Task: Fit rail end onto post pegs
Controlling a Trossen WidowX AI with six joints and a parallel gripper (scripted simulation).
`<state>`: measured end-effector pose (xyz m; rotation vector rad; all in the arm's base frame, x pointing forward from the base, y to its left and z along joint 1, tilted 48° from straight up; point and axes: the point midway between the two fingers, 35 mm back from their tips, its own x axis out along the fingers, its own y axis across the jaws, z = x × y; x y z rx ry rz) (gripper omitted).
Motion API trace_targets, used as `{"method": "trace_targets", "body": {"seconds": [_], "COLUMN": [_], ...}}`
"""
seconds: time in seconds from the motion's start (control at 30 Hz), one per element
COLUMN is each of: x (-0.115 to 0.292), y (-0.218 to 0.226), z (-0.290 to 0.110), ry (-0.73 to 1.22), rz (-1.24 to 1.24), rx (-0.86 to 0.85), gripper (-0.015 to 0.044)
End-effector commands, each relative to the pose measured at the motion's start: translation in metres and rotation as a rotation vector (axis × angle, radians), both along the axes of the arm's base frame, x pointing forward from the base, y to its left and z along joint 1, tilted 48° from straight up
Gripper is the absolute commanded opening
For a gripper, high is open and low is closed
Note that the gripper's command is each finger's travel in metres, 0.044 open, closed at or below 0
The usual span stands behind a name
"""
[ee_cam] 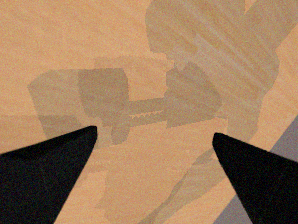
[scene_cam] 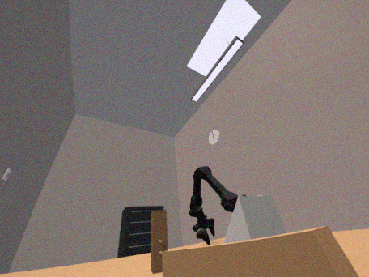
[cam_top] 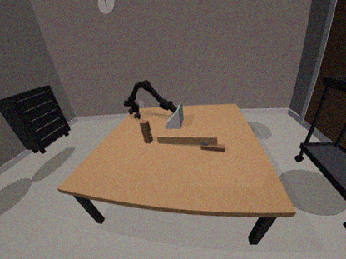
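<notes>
The long wooden rail (cam_top: 186, 140) (scene_cam: 259, 255) lies on the table (cam_top: 179, 183) (ee_cam: 75, 40). Its far end sits at the low footboard block (cam_top: 213, 147) and its near end is down, a small gap from the short dark post (cam_top: 146, 132) (scene_cam: 159, 239). One peg (scene_cam: 162, 242) shows on the post in the exterior view. My gripper (cam_top: 134, 113) (scene_cam: 203, 238) (ee_cam: 155, 134) is open and empty. It points down at the bare table behind the post, near the back left edge. The wrist view shows only table and shadows between the fingers.
A grey wedge-shaped block (cam_top: 175, 117) (scene_cam: 255, 219) stands on the table behind the rail, by the arm. A black drawer cabinet (cam_top: 31, 116) (scene_cam: 135, 231) stands on the floor at the left and a black cart (cam_top: 335, 161) at the right.
</notes>
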<state>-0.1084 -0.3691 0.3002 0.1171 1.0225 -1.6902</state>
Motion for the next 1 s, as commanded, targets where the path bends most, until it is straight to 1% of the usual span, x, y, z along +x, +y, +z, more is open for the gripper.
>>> {"method": "trace_targets", "body": {"seconds": [0.0, 0.1, 0.3, 0.5, 0.77, 0.97], "x": [0.045, 0.074, 0.157, 0.234, 0.333, 0.409], "y": [-0.013, -0.022, -0.038, -0.037, -0.013, 0.029], "z": [0.019, 0.028, 0.042, 0.034, 0.013, -0.020], "ry": [0.016, 0.000, -0.109, -0.234, -0.382, -0.426], "rz": [0.150, 0.226, 0.411, 0.514, 0.624, 0.738], "rx": [-0.080, -0.130, -0.223, -0.225, -0.173, -0.070], "gripper": [0.0440, 0.0440, 0.0440, 0.0440, 0.0440, 0.0440]}}
